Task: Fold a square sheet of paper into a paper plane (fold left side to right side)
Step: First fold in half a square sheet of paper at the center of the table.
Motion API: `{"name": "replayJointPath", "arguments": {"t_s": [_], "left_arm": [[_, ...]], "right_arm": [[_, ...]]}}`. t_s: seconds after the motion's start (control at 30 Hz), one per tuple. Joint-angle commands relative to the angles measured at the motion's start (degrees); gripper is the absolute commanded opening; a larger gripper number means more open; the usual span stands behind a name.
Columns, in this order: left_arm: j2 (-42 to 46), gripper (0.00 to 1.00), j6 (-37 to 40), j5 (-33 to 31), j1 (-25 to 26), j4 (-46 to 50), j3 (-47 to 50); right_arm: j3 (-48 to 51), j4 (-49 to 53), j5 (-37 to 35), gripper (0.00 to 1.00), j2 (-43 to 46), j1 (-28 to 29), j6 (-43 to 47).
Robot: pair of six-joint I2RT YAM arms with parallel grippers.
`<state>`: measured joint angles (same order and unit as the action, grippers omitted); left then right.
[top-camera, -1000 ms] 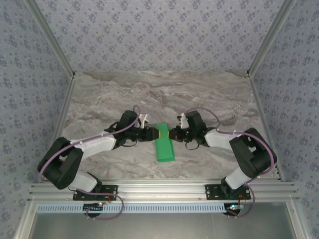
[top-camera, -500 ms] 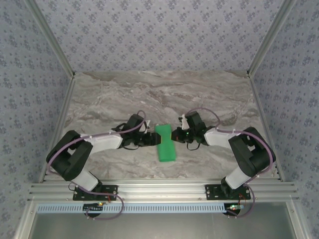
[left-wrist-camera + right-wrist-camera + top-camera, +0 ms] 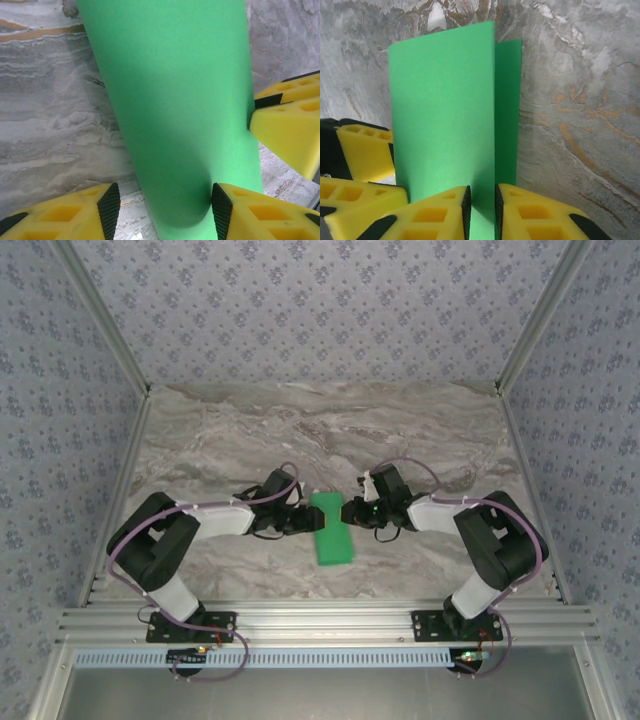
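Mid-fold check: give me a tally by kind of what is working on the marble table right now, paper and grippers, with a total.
Folded green sheet of paper: 1
Yellow-fingered grippers: 2 (left gripper, right gripper)
Total: 3

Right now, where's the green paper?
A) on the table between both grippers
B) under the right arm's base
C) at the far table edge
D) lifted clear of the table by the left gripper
A: the square sheet of paper lies on the table, left gripper and right gripper at its sides.
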<state>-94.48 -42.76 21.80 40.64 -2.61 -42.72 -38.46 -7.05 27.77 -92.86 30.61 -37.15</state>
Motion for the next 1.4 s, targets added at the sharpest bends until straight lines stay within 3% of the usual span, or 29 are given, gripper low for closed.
{"name": "replayJointPath", "arguments": {"t_s": [0.0,0.17,0.47,0.87,1.37], "left_arm": [[-1.3,0.53,-0.2,-2.1,0.5,2.7,-1.7],[-2.6,0.52,-0.3,-2.7,0.4,3.5,-2.2],[-3.3,0.51,1.3,-3.1,0.4,5.7,-2.8],[-4.7,0.53,5.9,-3.1,0.6,11.2,-5.4],[-6.9,0.54,6.8,-4.1,1.4,13.2,-7.2]], "right_arm": [[-1.3,3.7,-2.0,0.32,2.3,-0.5,1.5],[-0.6,9.5,-7.9,0.44,7.5,-0.9,4.9],[2.7,14.8,-16.7,0.53,17.9,-2.1,6.7],[5.3,18.3,-18.1,0.58,25.6,-5.4,8.1],[6.1,18.8,-17.5,0.59,26.9,-6.2,8.3]]}}
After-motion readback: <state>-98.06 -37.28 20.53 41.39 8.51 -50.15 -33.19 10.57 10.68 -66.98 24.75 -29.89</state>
